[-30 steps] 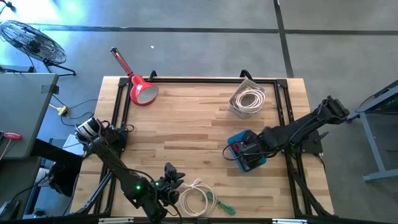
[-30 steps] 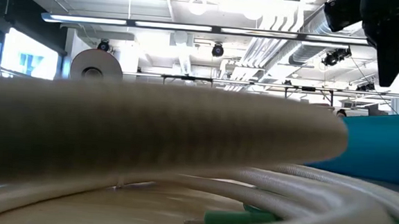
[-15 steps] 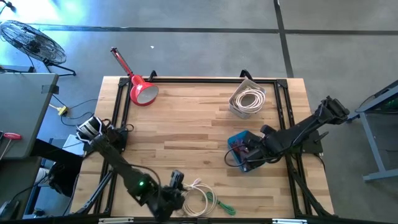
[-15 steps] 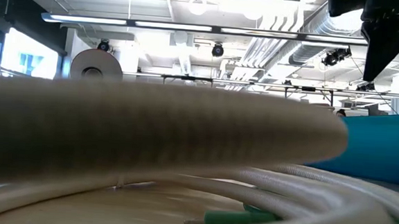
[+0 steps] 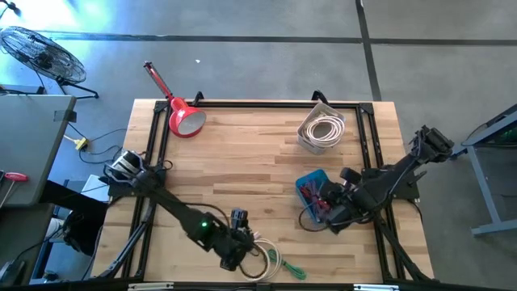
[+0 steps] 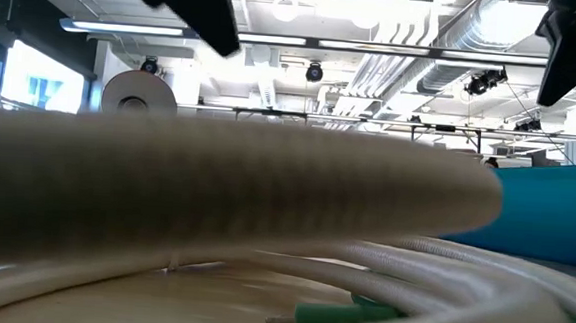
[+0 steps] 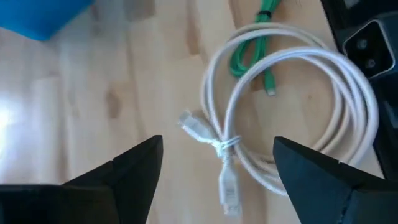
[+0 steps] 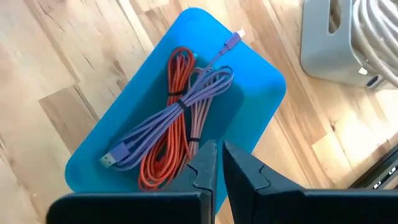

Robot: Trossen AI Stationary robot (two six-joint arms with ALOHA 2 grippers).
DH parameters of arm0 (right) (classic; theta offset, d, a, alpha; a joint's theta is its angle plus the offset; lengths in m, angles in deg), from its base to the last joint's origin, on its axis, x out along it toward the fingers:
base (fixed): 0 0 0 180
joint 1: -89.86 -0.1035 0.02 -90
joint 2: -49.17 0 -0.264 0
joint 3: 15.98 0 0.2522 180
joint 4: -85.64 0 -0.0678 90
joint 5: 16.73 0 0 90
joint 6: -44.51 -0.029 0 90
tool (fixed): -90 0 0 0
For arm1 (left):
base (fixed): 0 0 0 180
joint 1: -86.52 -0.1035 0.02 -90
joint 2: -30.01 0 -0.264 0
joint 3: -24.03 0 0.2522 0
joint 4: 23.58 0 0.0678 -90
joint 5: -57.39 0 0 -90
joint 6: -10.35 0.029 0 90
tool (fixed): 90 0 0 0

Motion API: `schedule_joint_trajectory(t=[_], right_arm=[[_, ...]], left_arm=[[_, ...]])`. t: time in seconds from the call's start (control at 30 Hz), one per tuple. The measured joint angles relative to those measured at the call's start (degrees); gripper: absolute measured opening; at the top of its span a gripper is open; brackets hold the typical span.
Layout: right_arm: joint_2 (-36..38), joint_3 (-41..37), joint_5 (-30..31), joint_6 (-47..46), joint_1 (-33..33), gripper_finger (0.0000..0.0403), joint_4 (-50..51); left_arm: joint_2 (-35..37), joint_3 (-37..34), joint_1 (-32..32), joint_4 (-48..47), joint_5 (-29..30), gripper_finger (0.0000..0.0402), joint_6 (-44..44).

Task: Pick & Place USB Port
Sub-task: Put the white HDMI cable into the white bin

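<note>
The left gripper point(image 5: 237, 257) has moved in over the coiled white USB cable point(image 7: 292, 112) at bottom centre, jaws spread wide, empty. A grasp looks imminent. The right gripper point(image 8: 217, 163), pinched closed on nothing, is still over the blue plastic tray point(image 5: 313, 179).

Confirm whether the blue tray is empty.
No: the blue tray holds a bundled purple cable and an orange cable.

Left hand point(image 5: 242, 252) over white cable point(image 5: 262, 260)
</note>
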Motion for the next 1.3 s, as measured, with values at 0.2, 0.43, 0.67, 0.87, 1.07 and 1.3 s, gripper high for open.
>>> schedule_joint_trajectory(t=[0.2,0.43,0.67,0.87,1.07,1.3], right_arm=[[-0.02,-0.02,2.79,-1.22,-3.57,0.0016,-0.02],[-0.02,-0.32,4.53,-3.72,-5.87,0.0016,-0.34],[-0.02,-3.83,4.09,-3.94,-6.65,0.0016,-3.49],[-0.07,-8.01,1.51,-3.81,-6.59,0.0016,-6.98],[-0.07,-10.66,-0.34,-3.77,-6.59,0.0016,-9.08],[-0.04,-10.69,0.25,-3.73,-7.59,0.0016,-9.57]], left_arm=[[-4.64,0.0,-2.81,1.2,-8.16,0.03,-0.06],[-8.33,-0.02,-5.03,4.52,-14.52,0.03,-0.19],[-10.44,-0.04,-6.09,4.67,-15.91,0.03,-0.32],[-12.08,0.13,-6.81,5.34,-9.78,0.03,0.16],[-14.63,0.28,-7.48,5.43,-10.35,0.0269,1.35],[-16.35,0.28,-7.46,6.15,-11.64,0.0118,0.92]])
